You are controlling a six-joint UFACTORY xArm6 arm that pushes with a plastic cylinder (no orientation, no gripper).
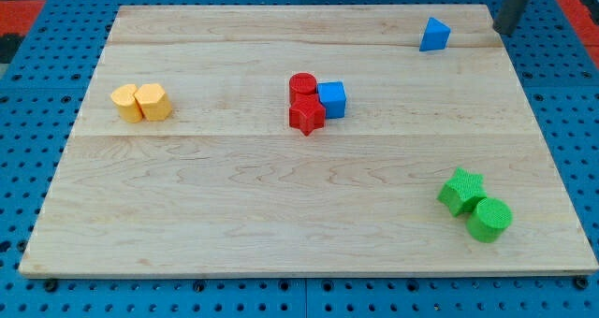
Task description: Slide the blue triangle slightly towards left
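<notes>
The blue triangle (434,35) stands near the view's top right on the wooden board (234,187). My tip (501,30) is at the end of the dark rod that comes in from the view's top right corner. It sits to the right of the blue triangle, apart from it, near the board's right edge.
A red cylinder (301,84), a red star (307,115) and a blue cube (331,99) cluster at the centre. Two yellow blocks (141,103) sit at the left. A green star (461,190) and a green cylinder (489,219) sit at the bottom right.
</notes>
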